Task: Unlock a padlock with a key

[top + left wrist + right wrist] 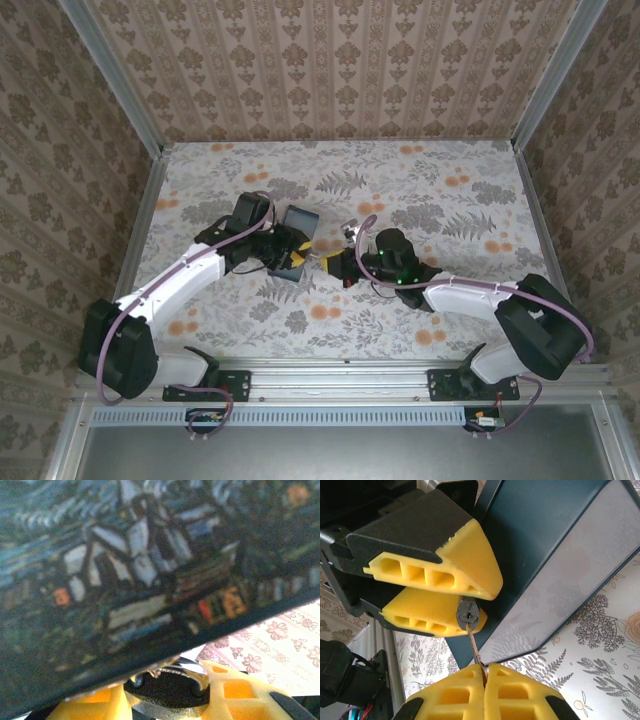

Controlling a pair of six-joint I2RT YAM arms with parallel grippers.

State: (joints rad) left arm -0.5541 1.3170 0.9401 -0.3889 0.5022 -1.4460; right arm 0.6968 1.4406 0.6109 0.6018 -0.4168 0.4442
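Padlock [468, 615], small, rigid, likely light, sits clamped in the left hand [167, 702] at 12 o'clock of the right hand [482, 672], which is closed on the bow of the slim key [473, 642], tip at the keyway; shaft may bend, so twist gently.

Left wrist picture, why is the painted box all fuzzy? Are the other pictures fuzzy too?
Left wrist: the box sits right against the lens, so its painting is out of focus. Right wrist: sharp, the padlock and key show crisply, with a pale sheen on the box's side. Top external: evenly lit and clear, but everything looks small.
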